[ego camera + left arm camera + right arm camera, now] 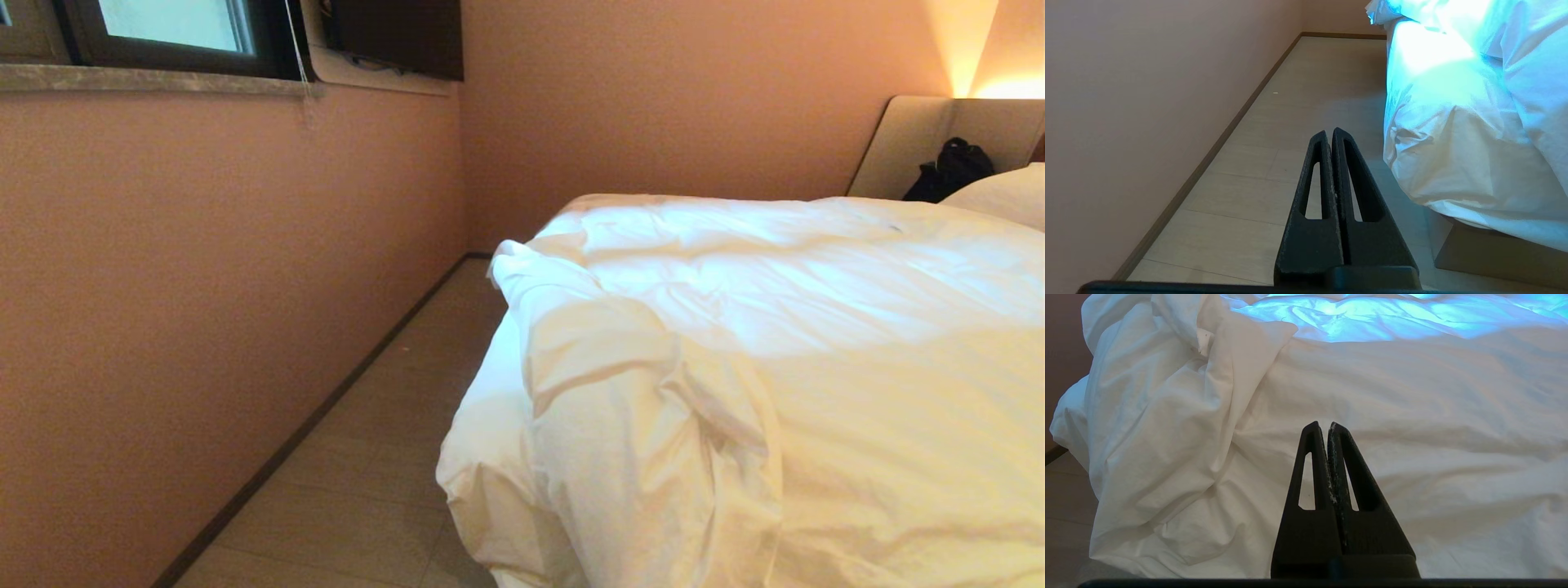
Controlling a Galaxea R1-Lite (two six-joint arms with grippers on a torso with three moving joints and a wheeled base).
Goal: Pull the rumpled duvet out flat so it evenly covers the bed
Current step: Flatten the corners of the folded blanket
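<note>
From the head view I see the duvet lying rumpled over the bed, its near-left corner folded back into a bunched ridge that hangs off the foot corner beside the floor. Neither arm shows here. A pillow and a dark bag sit by the headboard.

In the left wrist view, my left gripper points along the aisle floor, fingers pressed together and empty; the duvet's hanging corner lies off to its side, apart from it.

In the right wrist view, my right gripper faces the duvet head-on, fingers closed on nothing, the folded ridge off to one side. I judge the right arm nearer; its fingers must open before gripping.
</note>
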